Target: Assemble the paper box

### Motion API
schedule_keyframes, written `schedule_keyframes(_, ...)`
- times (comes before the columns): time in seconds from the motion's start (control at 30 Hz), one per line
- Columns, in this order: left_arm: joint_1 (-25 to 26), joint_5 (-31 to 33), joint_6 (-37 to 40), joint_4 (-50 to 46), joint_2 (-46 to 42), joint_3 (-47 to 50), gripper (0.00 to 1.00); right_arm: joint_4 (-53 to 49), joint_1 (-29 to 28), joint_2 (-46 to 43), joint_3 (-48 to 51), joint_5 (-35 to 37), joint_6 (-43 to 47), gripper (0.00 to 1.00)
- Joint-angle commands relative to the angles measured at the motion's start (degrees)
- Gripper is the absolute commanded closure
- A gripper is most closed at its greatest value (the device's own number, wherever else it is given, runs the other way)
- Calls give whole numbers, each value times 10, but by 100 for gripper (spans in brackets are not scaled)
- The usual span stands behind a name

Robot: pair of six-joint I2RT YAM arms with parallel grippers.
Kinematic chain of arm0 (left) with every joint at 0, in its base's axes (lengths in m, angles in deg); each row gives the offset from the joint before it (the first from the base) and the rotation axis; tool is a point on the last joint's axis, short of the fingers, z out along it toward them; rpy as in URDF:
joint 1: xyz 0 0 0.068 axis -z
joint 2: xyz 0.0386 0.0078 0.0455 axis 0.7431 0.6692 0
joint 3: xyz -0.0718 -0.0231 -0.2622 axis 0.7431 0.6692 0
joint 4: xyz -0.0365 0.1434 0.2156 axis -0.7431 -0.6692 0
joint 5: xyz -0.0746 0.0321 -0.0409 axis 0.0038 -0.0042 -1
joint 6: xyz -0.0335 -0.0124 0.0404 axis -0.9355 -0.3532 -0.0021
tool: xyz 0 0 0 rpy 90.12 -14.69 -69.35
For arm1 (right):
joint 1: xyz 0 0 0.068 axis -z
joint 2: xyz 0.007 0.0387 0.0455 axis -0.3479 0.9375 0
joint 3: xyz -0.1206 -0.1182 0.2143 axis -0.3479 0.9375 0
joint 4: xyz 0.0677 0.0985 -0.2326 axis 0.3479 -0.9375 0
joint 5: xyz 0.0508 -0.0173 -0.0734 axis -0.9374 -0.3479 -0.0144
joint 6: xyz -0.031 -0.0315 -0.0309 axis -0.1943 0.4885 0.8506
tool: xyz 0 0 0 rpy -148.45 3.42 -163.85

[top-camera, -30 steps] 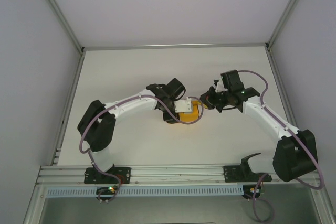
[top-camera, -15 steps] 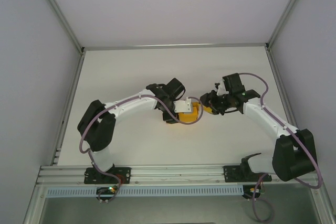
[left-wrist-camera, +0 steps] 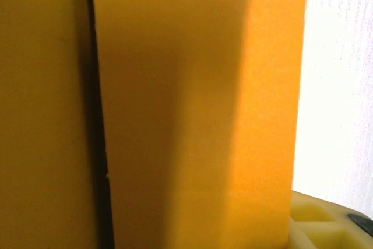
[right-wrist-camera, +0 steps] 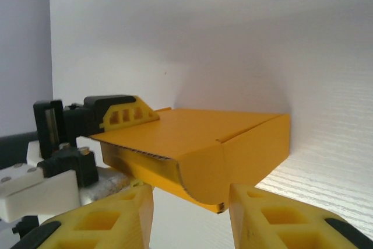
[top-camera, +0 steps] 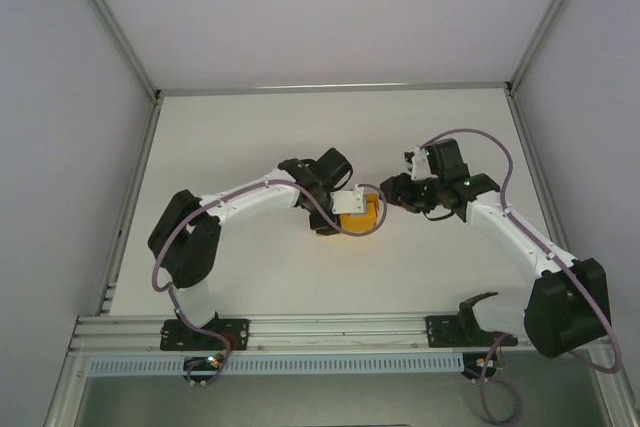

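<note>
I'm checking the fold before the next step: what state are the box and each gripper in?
paper box: folded into a flat box shape, with the end flap nearest the right wrist camera curved over.
left gripper: shut on the paper box, holding its far end.
right gripper: open, fingers apart at the box's near end, not clamping it.

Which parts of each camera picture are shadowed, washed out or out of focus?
Left wrist view: the bright orange-yellow thin card box is very close and soft, a shadow band darkening its middle; the white table beside it is washed out. Right wrist view: the box is sharper and throws a soft grey shadow on the table. Top external view: even, soft light.
</note>
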State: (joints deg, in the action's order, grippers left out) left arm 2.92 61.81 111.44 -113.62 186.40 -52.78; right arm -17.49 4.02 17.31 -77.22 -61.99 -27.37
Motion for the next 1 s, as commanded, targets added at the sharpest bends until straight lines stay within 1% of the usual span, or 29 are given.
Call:
schedule_keyframes(0.0,-5,-11,13,-28,19,-9,49,5,-31,9,-19,16,32,62)
schedule_keyframes(0.1,-4,-8,13,-30,20,-11,49,-30,-46,23,-39,79,34,68)
schedule_keyframes(0.27,-5,-9,14,-31,17,-8,49,-67,-55,23,-45,154,47,68)
schedule_keyframes(0.33,-4,-9,14,-30,17,-8,49,-83,-56,28,-49,169,57,69)
schedule_keyframes(0.43,-4,-10,15,-30,17,-8,50,-70,-58,33,-44,158,60,69)
schedule_keyframes(0.5,-4,-10,15,-30,17,-8,50,-54,-61,37,-42,145,55,73)
schedule_keyframes(0.63,-3,-7,15,-33,19,-11,49,-49,-69,55,-49,130,53,74)
schedule_keyframes(0.7,-4,-6,15,-34,18,-11,49,-52,-71,63,-56,138,51,74)
schedule_keyframes(0.77,-4,-5,17,-34,18,-11,49,-58,-71,66,-58,158,54,73)
schedule_keyframes(0.8,-4,-4,17,-34,18,-11,49,-56,-71,65,-56,156,55,73)
schedule_keyframes(0.83,-4,-3,17,-34,19,-11,49,-53,-72,62,-53,145,57,73)
schedule_keyframes(0.93,-3,-3,17,-34,21,-10,49,-29,-79,46,-40,104,58,67)
schedule_keyframes(0.97,-4,-4,18,-33,22,-10,49,-24,-78,38,-35,96,56,67)
